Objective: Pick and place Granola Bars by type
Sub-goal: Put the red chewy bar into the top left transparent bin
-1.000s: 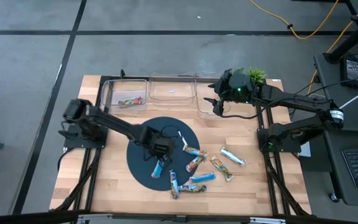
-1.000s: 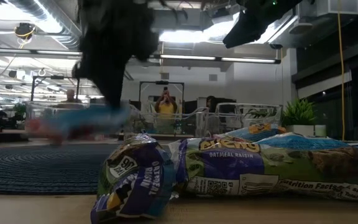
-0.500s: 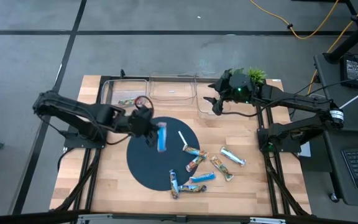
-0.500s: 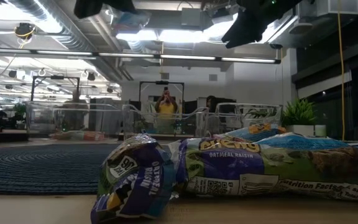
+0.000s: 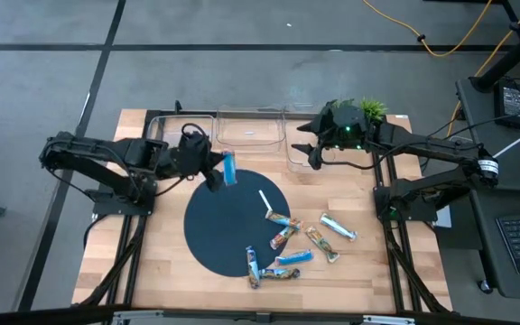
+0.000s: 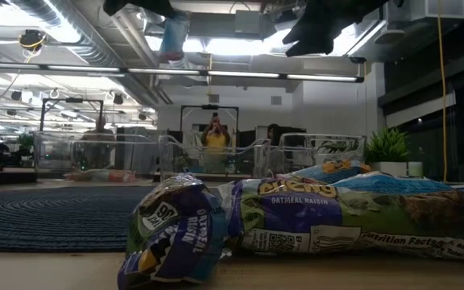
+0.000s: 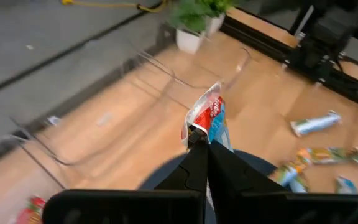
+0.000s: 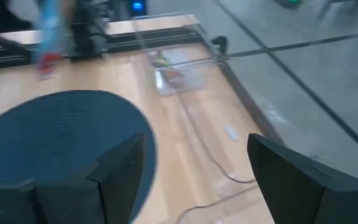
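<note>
My left gripper [image 5: 213, 172] is shut on a blue granola bar [image 5: 230, 168] with a red end, high above the far edge of the round dark mat [image 5: 215, 230], just short of the clear bins. The bar also shows in the left wrist view [image 7: 209, 118] and the low view [image 6: 173, 32]. My right gripper [image 5: 310, 149] hangs open and empty over the right bin [image 5: 301, 155]. Several more bars lie flat on the table right of the mat, such as a blue one [image 5: 293, 259] and a silvery one [image 5: 338, 227]. A red-orange bar [image 5: 188, 147] lies in the left bin. My left gripper pinches the blue bar between its two fingers [image 7: 197, 163] at one end [image 7: 197, 129]. The rest of the bar reaches out past the fingertips. The bar is lifted clear of the mat and hangs below the gripper, slightly tilted.
Three clear bins stand in a row at the table's far edge: left [image 5: 162, 126], middle [image 5: 251, 122] with a small white scrap, and right. A thin white strip [image 5: 264, 200] lies on the mat. A potted plant [image 5: 373, 108] stands at the far right.
My left gripper has risen from the mat with the blue bar and gone toward the table's far edge, toward the bins. The bar, first low over the mat, now hangs high and clear of it. My right arm has kept still.
</note>
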{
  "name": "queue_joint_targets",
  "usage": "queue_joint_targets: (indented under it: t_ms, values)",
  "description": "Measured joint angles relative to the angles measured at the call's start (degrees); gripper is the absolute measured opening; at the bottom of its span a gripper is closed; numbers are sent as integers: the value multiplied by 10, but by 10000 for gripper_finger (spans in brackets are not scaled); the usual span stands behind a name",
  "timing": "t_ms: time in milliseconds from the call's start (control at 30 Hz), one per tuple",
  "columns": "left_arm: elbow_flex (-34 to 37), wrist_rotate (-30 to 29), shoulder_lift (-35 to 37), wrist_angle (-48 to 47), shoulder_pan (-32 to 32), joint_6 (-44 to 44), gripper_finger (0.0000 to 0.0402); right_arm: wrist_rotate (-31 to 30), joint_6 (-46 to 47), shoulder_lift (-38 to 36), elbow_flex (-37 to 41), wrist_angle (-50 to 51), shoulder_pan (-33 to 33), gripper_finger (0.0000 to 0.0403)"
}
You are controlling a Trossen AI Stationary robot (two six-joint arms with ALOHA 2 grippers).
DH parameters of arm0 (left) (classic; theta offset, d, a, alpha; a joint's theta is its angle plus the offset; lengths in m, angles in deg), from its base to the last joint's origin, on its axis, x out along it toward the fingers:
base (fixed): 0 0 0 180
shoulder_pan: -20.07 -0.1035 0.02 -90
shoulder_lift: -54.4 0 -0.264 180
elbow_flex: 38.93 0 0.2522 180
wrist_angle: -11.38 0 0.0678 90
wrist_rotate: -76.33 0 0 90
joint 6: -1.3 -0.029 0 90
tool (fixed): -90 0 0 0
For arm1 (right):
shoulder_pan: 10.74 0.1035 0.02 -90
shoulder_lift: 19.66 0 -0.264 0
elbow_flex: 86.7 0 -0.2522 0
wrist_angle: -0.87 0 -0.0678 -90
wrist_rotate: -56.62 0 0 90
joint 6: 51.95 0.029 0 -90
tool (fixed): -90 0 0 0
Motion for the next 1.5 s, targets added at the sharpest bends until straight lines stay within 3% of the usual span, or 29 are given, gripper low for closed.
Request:
queue_joint_targets:
  t_ms: [233, 467, 600, 833, 1000, 1167, 1500]
  values:
    - [-37, -4, 41, -37, -47, -69, 2, 53, -2, 0, 0, -2, 0, 284]
    - [-185, -30, 47, -232, -119, -94, 2, 53, 0, 0, 0, -6, 0, 284]
    - [-235, -27, 47, -293, -168, -100, 1, 53, 0, 0, 0, -6, 0, 284]
    - [-241, 15, 39, -309, -232, -162, 1, 53, 2, 0, 0, -6, 0, 284]
    - [-240, 18, 16, -342, -321, -229, 2, 53, 1, 0, 0, -6, 0, 284]
    - [-240, 94, -28, -341, -412, -303, 2, 53, -1, 0, 0, -6, 0, 284]
    - [-210, 154, -79, -298, -512, -403, 1, 53, 4, 0, 0, -4, 0, 284]
